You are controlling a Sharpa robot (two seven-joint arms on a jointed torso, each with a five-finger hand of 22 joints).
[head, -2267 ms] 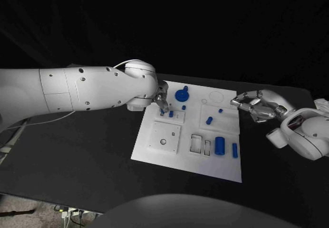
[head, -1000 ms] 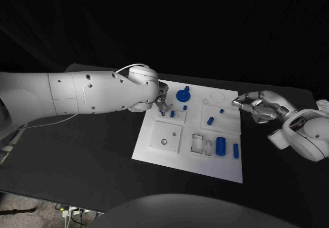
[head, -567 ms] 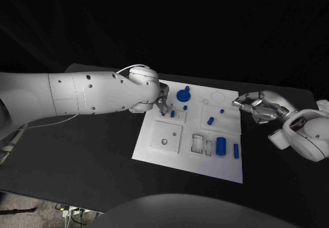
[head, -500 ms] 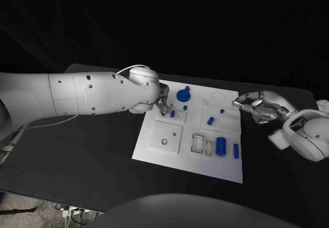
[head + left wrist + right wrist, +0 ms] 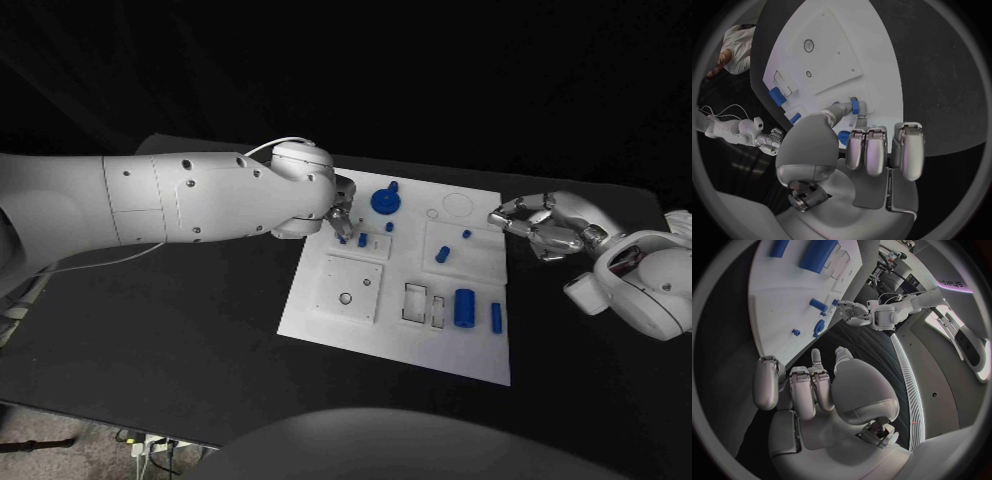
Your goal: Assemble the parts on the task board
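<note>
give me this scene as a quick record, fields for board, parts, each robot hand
board: white task board in the middle of the black table
parts: large blue cylinder and slim blue bar lying near the board's right edge; blue knob at the far end
left robot hand: left hand over the board's far left, fingertips at a small blue peg; whether it grips it is unclear
right robot hand: right hand beside the board's right edge, fingers curled, holding nothing

The flat white task board [image 5: 378, 330] looks like matt plastic, its small blue parts [image 5: 462, 306] smooth plastic; the black table [image 5: 159, 340] is matt, the silver left hand [image 5: 873, 150] satin metal.
</note>
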